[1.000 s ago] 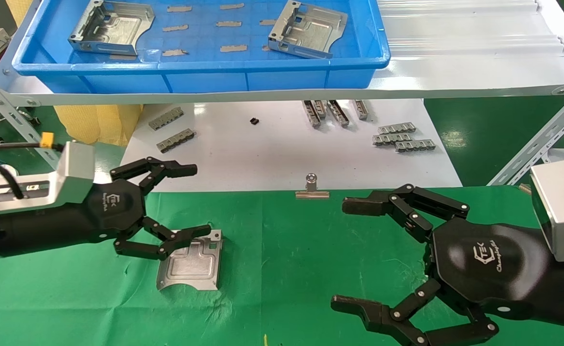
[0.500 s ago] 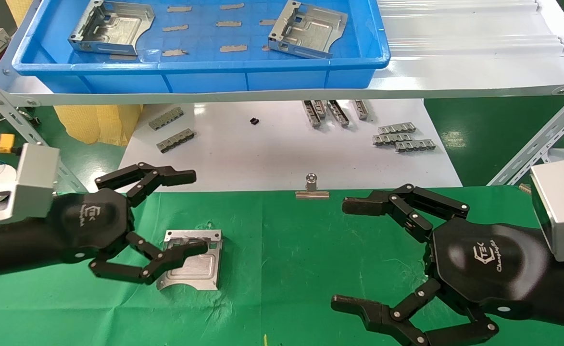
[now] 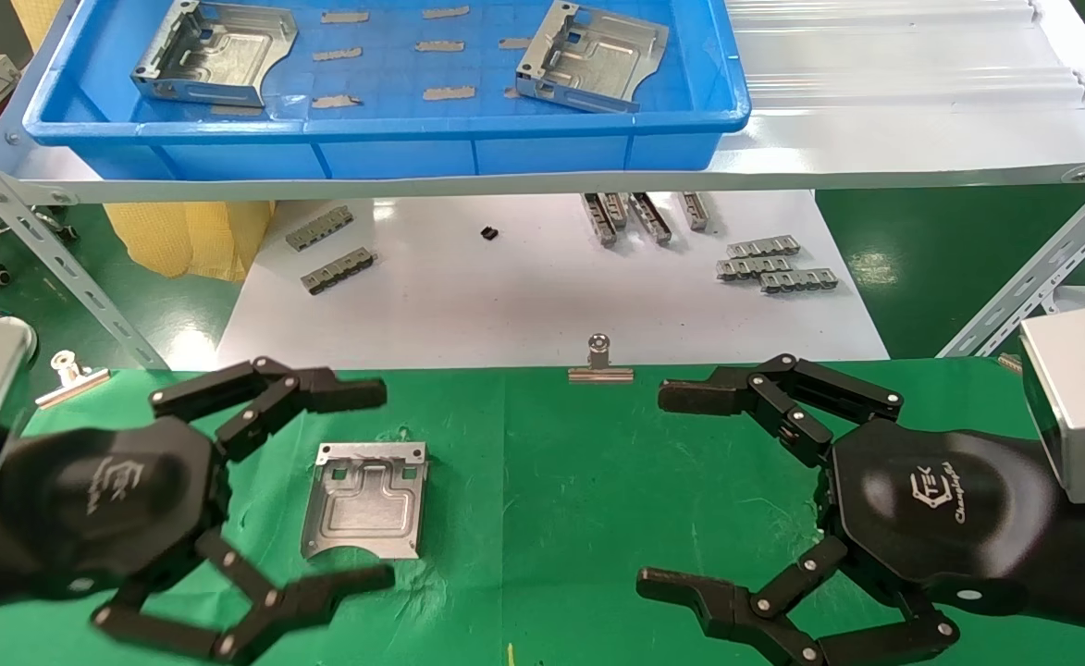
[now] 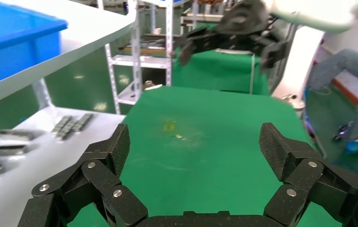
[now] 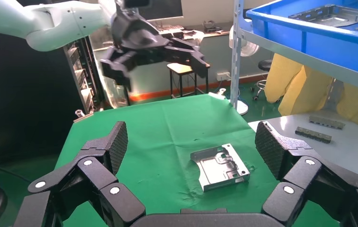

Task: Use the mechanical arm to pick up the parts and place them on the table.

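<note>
One silver-grey part (image 3: 364, 500) lies flat on the green table (image 3: 542, 481), free of any hand; it also shows in the right wrist view (image 5: 220, 167). My left gripper (image 3: 357, 490) is open and empty, raised at the near left of the part. In the left wrist view my left gripper (image 4: 193, 142) has only green cloth between its fingers. My right gripper (image 3: 671, 490) hangs open and empty over the table's right side, and in its wrist view (image 5: 191, 142) faces the part. Two more parts (image 3: 214, 51) (image 3: 593, 55) lie in the blue tray (image 3: 385, 120).
The tray stands on a white shelf (image 3: 875, 139) with angled steel braces (image 3: 1032, 277). Several small grey slotted strips (image 3: 769, 264) lie on the white sheet (image 3: 542, 296) behind the table. Binder clips (image 3: 600, 363) (image 3: 70, 375) hold the cloth's far edge.
My left gripper has drawn back from the part toward the near left and risen, leaving the part flat on the cloth. The right arm has not moved.
</note>
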Action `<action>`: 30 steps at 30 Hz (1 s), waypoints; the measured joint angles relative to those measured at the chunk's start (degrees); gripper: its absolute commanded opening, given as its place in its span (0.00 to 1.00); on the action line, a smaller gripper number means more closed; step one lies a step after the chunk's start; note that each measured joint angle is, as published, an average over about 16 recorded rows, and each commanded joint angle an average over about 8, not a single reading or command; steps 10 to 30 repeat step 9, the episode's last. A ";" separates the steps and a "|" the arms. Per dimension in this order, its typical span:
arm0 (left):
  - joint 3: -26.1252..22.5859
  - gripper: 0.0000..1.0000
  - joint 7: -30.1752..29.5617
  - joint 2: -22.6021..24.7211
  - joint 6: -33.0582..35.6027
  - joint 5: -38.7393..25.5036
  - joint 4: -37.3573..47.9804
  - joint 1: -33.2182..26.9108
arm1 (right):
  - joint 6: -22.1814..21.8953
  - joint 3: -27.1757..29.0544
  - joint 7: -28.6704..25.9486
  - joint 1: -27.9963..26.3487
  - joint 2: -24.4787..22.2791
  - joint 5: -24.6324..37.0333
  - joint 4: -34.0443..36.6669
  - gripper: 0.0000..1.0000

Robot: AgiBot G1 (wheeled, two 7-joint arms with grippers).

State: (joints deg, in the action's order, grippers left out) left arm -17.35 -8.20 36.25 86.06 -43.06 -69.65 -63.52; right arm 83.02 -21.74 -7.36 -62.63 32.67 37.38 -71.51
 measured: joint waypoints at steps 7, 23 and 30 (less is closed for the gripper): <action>1.40 1.00 -2.48 -1.29 -0.36 1.28 -4.17 2.06 | 0.00 0.00 0.00 0.00 0.00 0.00 0.00 1.00; 1.66 1.00 -2.92 -1.52 -0.43 1.52 -4.95 2.44 | -0.01 0.00 0.00 0.00 0.00 0.00 0.01 1.00; 1.66 1.00 -2.92 -1.52 -0.43 1.52 -4.95 2.44 | -0.01 0.00 0.00 0.00 0.00 0.00 0.01 1.00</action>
